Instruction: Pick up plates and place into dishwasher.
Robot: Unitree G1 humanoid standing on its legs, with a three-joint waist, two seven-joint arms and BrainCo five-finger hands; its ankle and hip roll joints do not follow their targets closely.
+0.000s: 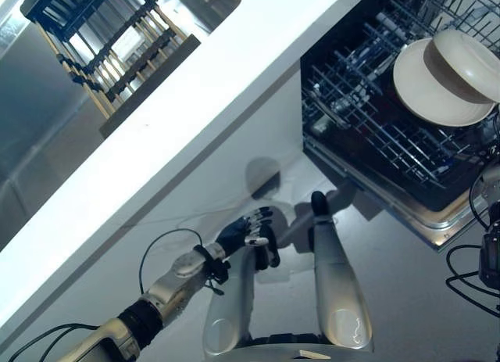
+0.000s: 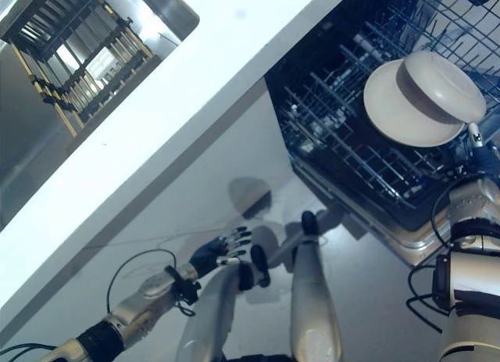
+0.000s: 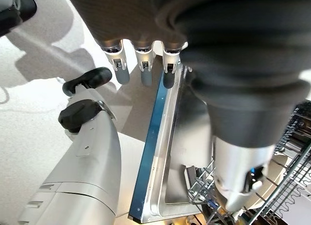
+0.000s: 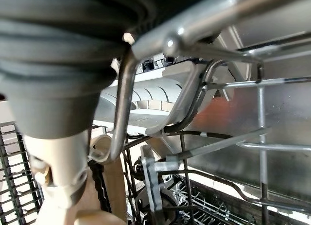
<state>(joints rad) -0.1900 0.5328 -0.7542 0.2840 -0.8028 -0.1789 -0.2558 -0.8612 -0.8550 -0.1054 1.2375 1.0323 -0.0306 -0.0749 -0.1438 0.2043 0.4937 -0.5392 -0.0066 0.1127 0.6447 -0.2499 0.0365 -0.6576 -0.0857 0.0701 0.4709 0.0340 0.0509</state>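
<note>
Nothing readable is showing anywhere: no lettering, numbers, labels or signs are coming through on the plates [image 1: 445, 80], the dishwasher rack [image 1: 367, 112], the white worktop [image 1: 195, 104] or the drying rack [image 1: 101, 41] at upper left.

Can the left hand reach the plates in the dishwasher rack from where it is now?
Probably not without moving. The left hand hangs low by the cabinet front, fingers relaxed, well apart from the plates standing in the dishwasher rack. Nothing blocks the way between them; only the gap does.
</note>
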